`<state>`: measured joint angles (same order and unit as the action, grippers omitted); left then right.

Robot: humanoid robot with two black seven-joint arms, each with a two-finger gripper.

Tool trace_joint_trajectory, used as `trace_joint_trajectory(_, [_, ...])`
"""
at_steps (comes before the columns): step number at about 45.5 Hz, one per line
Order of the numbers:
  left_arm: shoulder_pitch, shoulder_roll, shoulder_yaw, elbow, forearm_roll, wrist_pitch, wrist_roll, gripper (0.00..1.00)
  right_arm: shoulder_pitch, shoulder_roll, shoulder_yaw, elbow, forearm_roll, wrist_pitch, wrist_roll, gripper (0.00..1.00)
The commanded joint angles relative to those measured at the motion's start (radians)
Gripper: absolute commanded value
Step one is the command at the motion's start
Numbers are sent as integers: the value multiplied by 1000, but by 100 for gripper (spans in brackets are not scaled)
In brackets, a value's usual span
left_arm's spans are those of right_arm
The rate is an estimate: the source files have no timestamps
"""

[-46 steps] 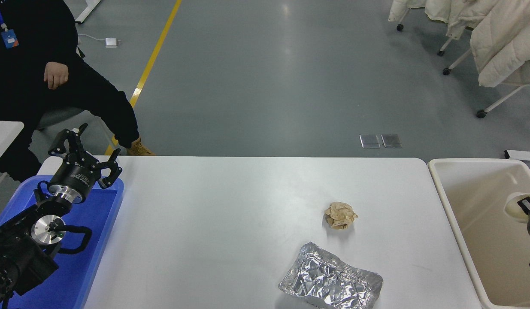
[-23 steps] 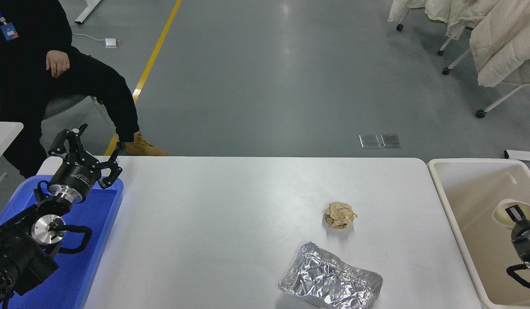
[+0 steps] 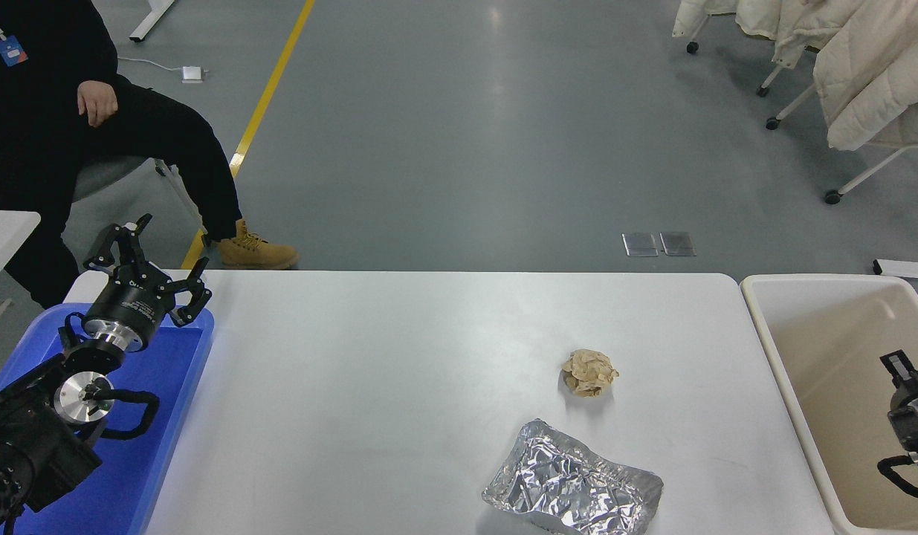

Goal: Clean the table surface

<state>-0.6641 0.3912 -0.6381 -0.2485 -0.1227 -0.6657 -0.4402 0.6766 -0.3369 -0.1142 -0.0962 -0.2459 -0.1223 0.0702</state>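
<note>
My left arm sits at the lower left, forearm angled up and away from me, wrist joint showing its silver cap. Its end effector [image 3: 148,261] points forward with the black fingers [image 3: 193,293] spread wide apart. My right arm only just enters at the right edge; its end effector [image 3: 904,371] is mostly cut off, one dark finger tip poking upward, and I cannot tell how its fingers stand.

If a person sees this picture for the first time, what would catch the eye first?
Probably the crumpled silver foil at the table surface's near edge, with a tan wad of paper lying just beyond it. Next, the bright blue tray at the left, where the left gripper hangs with fingers spread.
</note>
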Motion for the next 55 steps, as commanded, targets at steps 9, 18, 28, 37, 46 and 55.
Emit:
trace_joint_trajectory(9, [0, 0, 0, 0, 0, 0, 0, 100, 162, -109, 2, 137, 20, 1, 8, 100])
trace_joint_trajectory(18, [0, 0, 0, 0, 0, 0, 0, 100, 304, -137, 54, 323, 20, 1, 68, 100])
trace_joint_trajectory(28, [0, 0, 0, 0, 0, 0, 0, 100, 293, -191, 379, 600, 19, 6, 171, 100])
trace_joint_trajectory(37, [0, 0, 0, 0, 0, 0, 0, 100, 239, -203, 516, 825, 19, 4, 172, 100])
trace_joint_trajectory(46, [0, 0, 0, 0, 0, 0, 0, 100, 123, -61, 755, 843, 19, -7, 177, 100])
trace_joint_trajectory(55, [0, 0, 0, 0, 0, 0, 0, 100, 15, 96, 864, 839, 19, -2, 318, 100])
